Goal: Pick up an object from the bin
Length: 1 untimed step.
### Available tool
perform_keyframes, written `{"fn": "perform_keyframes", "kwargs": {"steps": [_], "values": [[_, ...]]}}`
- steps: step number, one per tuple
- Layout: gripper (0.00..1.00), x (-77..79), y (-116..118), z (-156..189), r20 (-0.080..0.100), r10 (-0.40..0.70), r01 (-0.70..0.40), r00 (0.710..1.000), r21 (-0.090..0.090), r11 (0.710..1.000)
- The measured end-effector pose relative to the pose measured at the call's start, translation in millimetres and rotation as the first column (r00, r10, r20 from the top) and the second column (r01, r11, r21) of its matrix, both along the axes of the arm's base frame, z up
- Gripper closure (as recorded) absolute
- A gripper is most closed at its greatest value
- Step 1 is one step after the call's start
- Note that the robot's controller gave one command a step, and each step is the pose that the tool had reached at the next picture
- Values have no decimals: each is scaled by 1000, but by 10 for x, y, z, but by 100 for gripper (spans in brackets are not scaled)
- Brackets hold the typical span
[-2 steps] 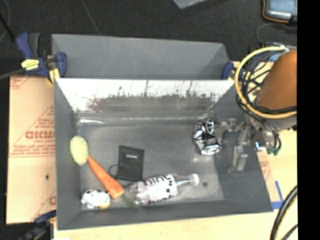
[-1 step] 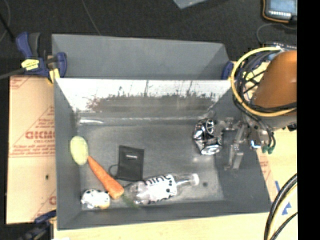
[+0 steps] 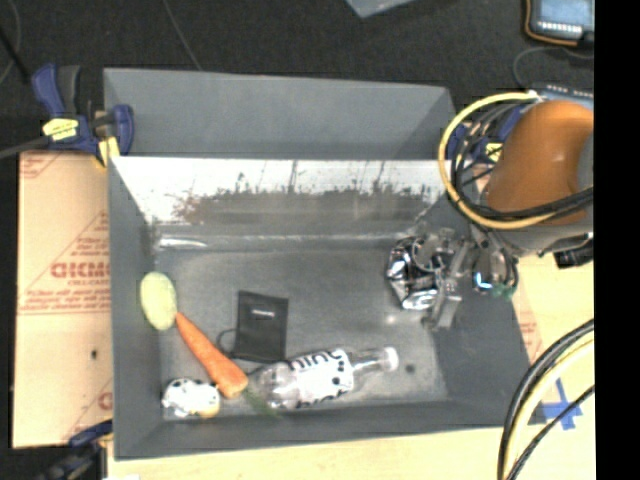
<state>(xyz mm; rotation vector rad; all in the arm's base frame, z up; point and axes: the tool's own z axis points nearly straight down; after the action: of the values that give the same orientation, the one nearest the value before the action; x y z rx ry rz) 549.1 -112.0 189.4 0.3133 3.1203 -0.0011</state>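
One arm (image 3: 535, 163) reaches in, wrist bent down, pincer (image 3: 440, 290) low inside the bin (image 3: 300, 196); open or shut, I cannot tell. Bottle (image 3: 312, 376), carrot (image 3: 210, 353) and pouch (image 3: 260, 326) lie well to its left.

In the lower left of the frame an orange carrot (image 3: 210, 353) is lying on a slant, its upper end just beside a pale green lump (image 3: 157, 300). A black pouch (image 3: 260, 326) is lying just right of it. Below, a clear bottle (image 3: 320, 373) is lying on its side, cap pointing right, with a small white toy (image 3: 190, 398) sitting near the carrot's lower tip.
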Motion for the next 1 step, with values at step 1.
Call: {"fn": "perform_keyframes", "kwargs": {"steps": [1], "values": [[0, 137, -115, -76, 1, -62, 62, 998, 1, 998]]}}
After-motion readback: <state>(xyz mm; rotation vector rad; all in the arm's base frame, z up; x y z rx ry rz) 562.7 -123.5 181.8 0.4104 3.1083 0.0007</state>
